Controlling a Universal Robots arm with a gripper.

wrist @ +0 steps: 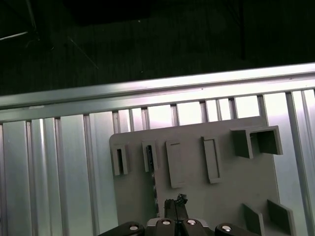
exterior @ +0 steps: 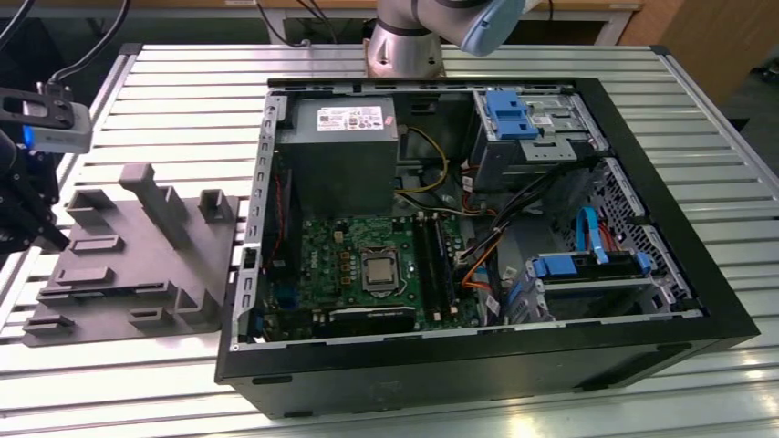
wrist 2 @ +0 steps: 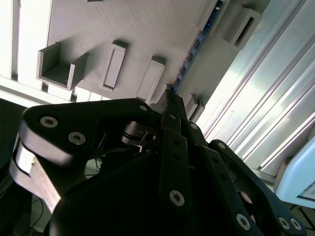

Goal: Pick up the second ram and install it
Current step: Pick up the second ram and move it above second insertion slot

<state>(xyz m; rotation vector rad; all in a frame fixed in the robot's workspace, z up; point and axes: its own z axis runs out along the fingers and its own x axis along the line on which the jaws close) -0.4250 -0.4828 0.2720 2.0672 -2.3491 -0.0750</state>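
Black pincer (wrist: 176,210) fingers are drawn together with no gap I can see. The tips are low over the grey tray (exterior: 128,242), right at one end of the memory stick (wrist 2: 191,56); they do not pinch it. The stick stands on edge in the tray, at the exterior view's left, beside the open computer case (exterior: 681,306) on the slatted metal table (exterior: 182,82). I judge the pick-up barely begun, and installing is all left.
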